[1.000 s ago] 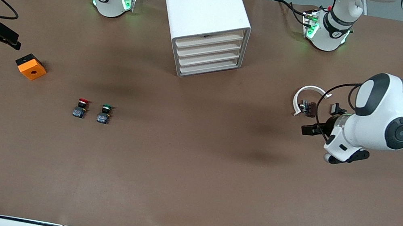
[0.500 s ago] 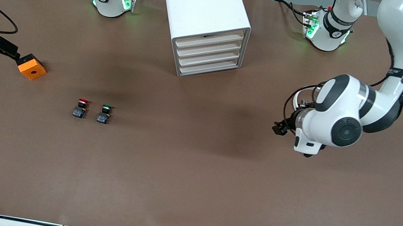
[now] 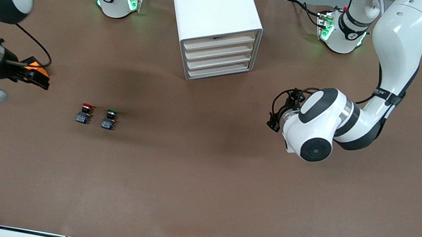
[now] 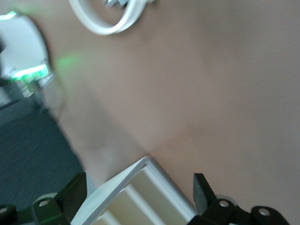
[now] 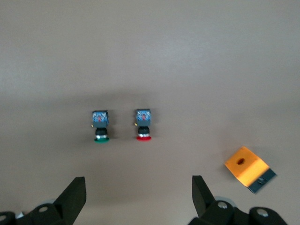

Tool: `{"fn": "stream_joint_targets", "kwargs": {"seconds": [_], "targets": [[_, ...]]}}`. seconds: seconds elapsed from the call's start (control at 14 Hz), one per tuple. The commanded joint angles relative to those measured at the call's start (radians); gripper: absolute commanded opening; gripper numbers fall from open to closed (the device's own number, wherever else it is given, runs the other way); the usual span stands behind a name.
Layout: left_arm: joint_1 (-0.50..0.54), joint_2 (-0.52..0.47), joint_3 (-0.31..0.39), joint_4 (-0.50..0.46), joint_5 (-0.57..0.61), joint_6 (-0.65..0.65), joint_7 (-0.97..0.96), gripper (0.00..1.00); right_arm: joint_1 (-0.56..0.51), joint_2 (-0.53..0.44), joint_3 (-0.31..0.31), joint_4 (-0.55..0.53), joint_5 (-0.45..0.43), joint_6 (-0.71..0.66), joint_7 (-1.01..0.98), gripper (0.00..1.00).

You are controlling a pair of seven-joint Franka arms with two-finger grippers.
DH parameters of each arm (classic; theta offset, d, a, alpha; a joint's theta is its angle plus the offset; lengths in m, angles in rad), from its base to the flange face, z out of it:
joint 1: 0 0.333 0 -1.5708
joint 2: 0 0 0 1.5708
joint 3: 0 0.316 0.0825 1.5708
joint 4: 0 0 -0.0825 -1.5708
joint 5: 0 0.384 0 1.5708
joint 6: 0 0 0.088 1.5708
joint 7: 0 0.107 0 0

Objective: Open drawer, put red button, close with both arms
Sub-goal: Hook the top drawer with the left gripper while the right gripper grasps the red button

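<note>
A: Right gripper (image 3: 35, 78), at the right arm's end of the surface (image 3: 197, 202)?
B: Its jaws are spread wide and hold nothing. It hangs over an orange block (image 3: 35, 64), hiding most of it in the front view. In the right wrist view the two black fingers (image 5: 75, 194) frame two small switches on the brown surface.

A: The red button (image 3: 84, 113)?
B: It lies on its side on the surface, untouched, just beside an identical switch with a green cap (image 3: 109, 118), which is on the side toward the left arm's end. Both have round caps on black and blue-grey bodies. The orange block (image 5: 248, 168) is near them, toward the right arm's end; it is a cube with a round hole in its top face.

A: Centre?
B: A white cabinet (image 3: 213, 16) with four shallow drawers, all shut, with pale cream fronts.

A: Left gripper (image 3: 273, 122)?
B: Its jaws are apart and empty, over bare surface between the cabinet and the left arm's end. Its wrist view shows the cabinet's corner (image 4: 140, 197) between the fingers (image 4: 202, 190), and a white ring-shaped part (image 4: 112, 16) on the matte brown surface.
</note>
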Motion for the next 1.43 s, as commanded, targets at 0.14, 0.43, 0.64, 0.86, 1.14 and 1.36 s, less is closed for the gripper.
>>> {"fn": "stream_joint_targets", "kwargs": {"seconds": [0.14, 0.43, 0.64, 0.86, 1.14, 1.36], "targets": [[-0.004, 0.069, -0.050, 0.050, -0.105, -0.177, -0.227, 1.00, 0.002, -0.005, -0.005, -0.219, 0.004, 0.276, 0.037, 1.00], [-0.059, 0.138, -0.052, 0.076, -0.198, -0.195, -0.403, 1.00, 0.006, 0.053, -0.005, -0.321, 0.005, 0.483, 0.044, 1.00], [-0.082, 0.190, -0.052, 0.106, -0.283, -0.194, -0.504, 1.00, 0.006, 0.101, -0.005, -0.408, 0.005, 0.656, 0.055, 1.00], [-0.136, 0.242, -0.047, 0.113, -0.320, -0.194, -0.570, 1.00, 0.005, 0.176, -0.005, -0.421, 0.005, 0.729, 0.057, 1.00], [-0.166, 0.299, -0.044, 0.113, -0.367, -0.194, -0.612, 1.00, -0.003, 0.251, -0.005, -0.405, 0.007, 0.801, 0.060, 1.00], [-0.193, 0.322, -0.038, 0.113, -0.390, -0.194, -0.614, 1.00, 0.002, 0.281, -0.003, -0.393, 0.007, 0.803, 0.058, 1.00]]}}
